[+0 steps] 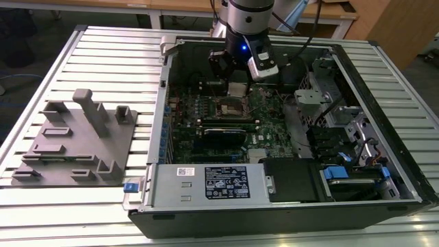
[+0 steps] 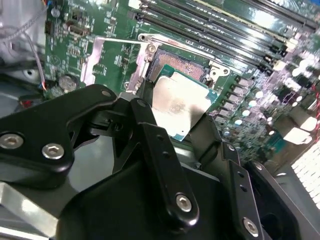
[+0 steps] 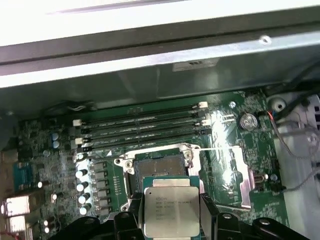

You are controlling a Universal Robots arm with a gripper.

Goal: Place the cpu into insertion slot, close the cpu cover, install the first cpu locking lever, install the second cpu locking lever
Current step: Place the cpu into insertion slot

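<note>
- Second wrist view: the gripper pinches the cpu by two opposite edges, one finger on each side.
- In the exterior view the gripper hangs over the far half of the open computer case, well away from the grey fixture at the exterior view's left.
- The cpu overlaps one edge of the insertion slot, apparently above it and not yet seated.
- The cpu cover lies flipped open just beside the slot.
- Risk: lowered off-centre or tilted, the chip could bend the slot's contacts. A slip in the pinch would drop it askew.
- The cpu lies flat, metal top facing up and away from the board.
- It is nearly square, so it has no marked long axis. Its edges run roughly parallel to the slot's rim.
</note>
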